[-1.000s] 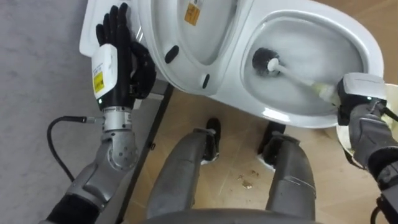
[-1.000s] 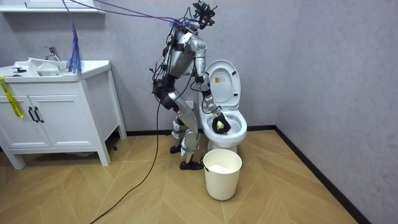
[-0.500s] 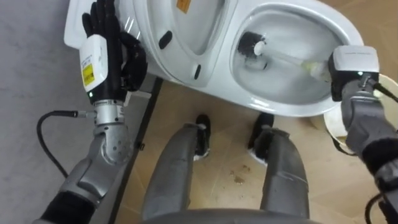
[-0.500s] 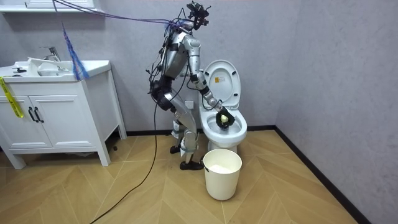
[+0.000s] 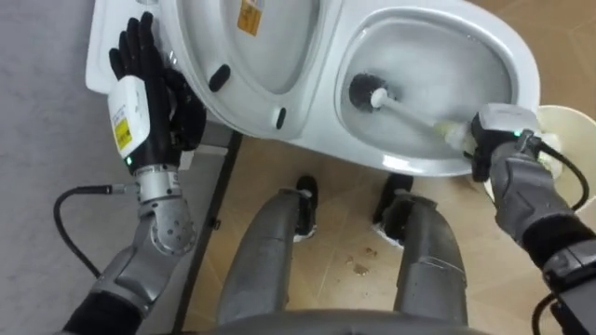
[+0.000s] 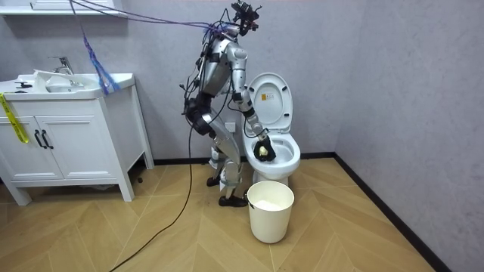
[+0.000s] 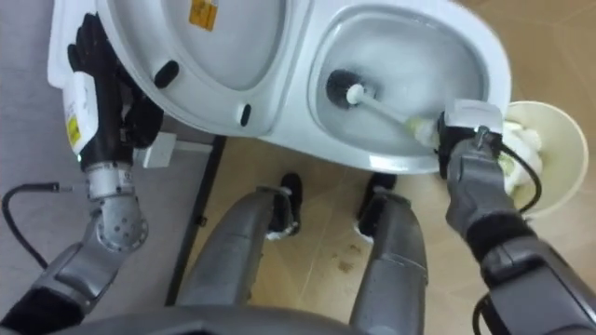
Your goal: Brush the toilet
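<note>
The white toilet (image 5: 521, 65) stands before me with its lid (image 5: 270, 37) raised. A toilet brush with a black head (image 5: 366, 92) lies on the bowl's inner wall, and its pale handle (image 5: 419, 116) runs right to the near rim. My right hand (image 5: 492, 140) is shut on that handle at the rim. The left hand (image 5: 140, 88) is open with straight fingers and is held up beside the lid and cistern. In the room view I stand close against the toilet (image 6: 276, 155), leaning over the bowl with the right hand (image 6: 262, 149) in it.
A white waste bin (image 5: 559, 130) stands on the wood floor just right of the bowl, also seen in the room view as the bin (image 6: 270, 204) in front of the toilet. A white vanity with a sink (image 6: 68, 128) stands at the room view's left.
My right hand swept the brush away along the bowl and back toward the near rim. The eye view has shifted with my head. The left hand keeps its place.
</note>
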